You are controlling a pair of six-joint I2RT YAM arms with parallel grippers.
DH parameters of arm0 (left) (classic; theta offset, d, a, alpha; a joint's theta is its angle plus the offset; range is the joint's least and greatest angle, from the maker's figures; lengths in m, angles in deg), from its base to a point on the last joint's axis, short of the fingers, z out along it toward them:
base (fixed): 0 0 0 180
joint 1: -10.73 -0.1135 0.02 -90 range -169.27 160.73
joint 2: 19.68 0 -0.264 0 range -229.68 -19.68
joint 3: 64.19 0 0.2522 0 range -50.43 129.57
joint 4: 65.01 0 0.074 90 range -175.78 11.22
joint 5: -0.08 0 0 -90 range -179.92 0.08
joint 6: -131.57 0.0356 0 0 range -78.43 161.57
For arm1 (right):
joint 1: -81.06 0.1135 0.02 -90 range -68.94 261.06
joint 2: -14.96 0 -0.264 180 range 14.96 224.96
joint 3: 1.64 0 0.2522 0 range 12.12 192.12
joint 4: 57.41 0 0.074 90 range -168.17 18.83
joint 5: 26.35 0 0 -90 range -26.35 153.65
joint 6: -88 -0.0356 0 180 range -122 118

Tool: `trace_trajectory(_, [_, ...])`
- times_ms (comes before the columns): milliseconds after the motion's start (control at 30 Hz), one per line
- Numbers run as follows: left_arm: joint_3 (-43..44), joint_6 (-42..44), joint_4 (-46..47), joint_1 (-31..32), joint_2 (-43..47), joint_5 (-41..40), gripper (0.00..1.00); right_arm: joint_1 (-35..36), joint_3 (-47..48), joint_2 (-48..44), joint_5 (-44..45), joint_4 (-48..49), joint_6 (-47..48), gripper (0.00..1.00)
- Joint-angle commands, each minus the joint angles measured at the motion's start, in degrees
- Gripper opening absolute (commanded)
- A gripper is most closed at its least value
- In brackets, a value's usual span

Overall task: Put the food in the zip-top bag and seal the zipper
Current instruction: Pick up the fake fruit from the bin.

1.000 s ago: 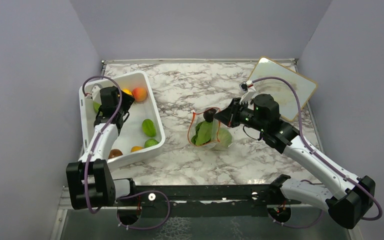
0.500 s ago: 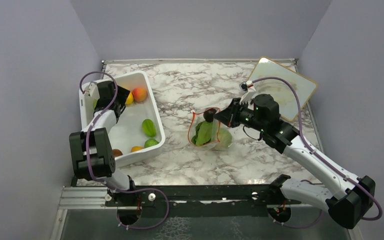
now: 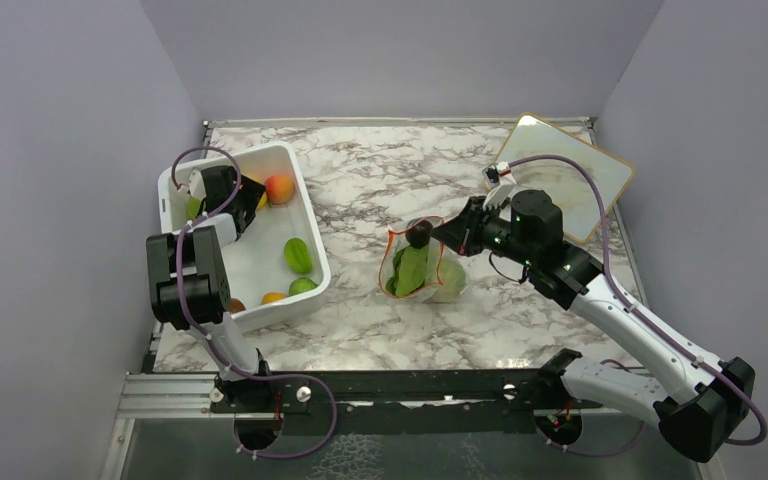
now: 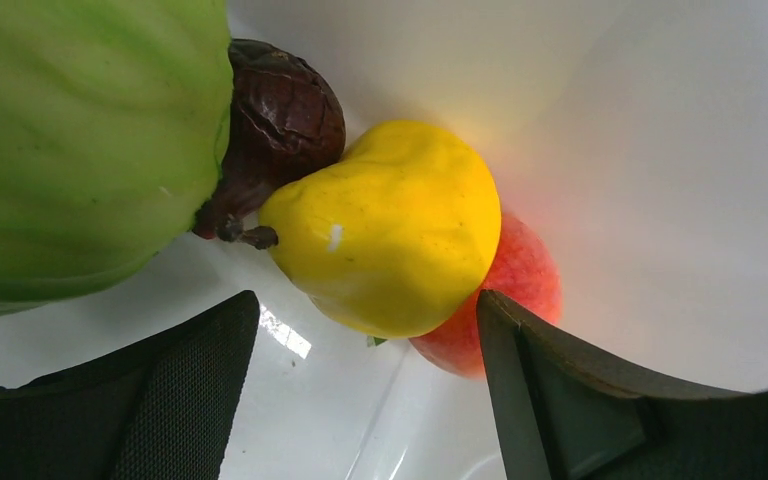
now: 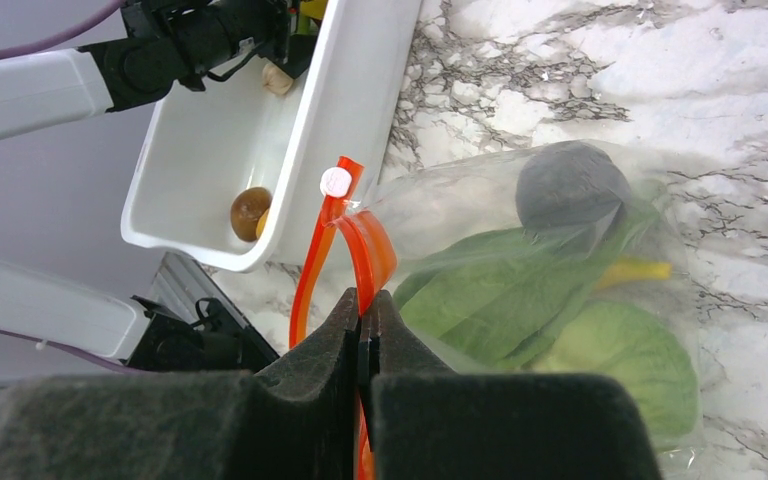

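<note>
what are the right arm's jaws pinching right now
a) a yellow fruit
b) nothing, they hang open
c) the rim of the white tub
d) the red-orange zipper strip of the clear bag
D: in the right wrist view the right arm's jaws are closed flat on the zipper at the mouth of the zip-top bag, well apart from the white tub.

I find no text, label, brand, number or sign that I can read in any of my three views. The small white round tab on the zipper, left of centre in the right wrist view, shows no lettering I can make out. The green lights, right of centre in the overhead view, are plain dots.
</note>
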Motion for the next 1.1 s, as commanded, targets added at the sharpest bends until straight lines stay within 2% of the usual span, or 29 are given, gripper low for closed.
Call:
trace_trajectory(0, [-0.3,0.4,4.4,-1.4,-1.6,-0.5,0.83,0.1,0.8,-1.6,1.4,0.8,-0.2,0.01])
trace_trajectory(400, [2.9,3.5,7.9,-2.4,-6.1,7.3,0.84,0.1,1.7,-0.4,0.0,1.1,-0.7,0.01])
trace_trajectory(800, [1.0,2.6,7.6,-2.4,-3.6,8.8,0.65,0.1,-0.4,-1.1,-0.1,2.1,-1.4,0.01])
trace_trajectory(1067, [1.0,4.9,3.2,-2.4,-0.2,7.8,0.63,0.1,-1.0,-1.5,-0.1,2.4,-1.2,0.01])
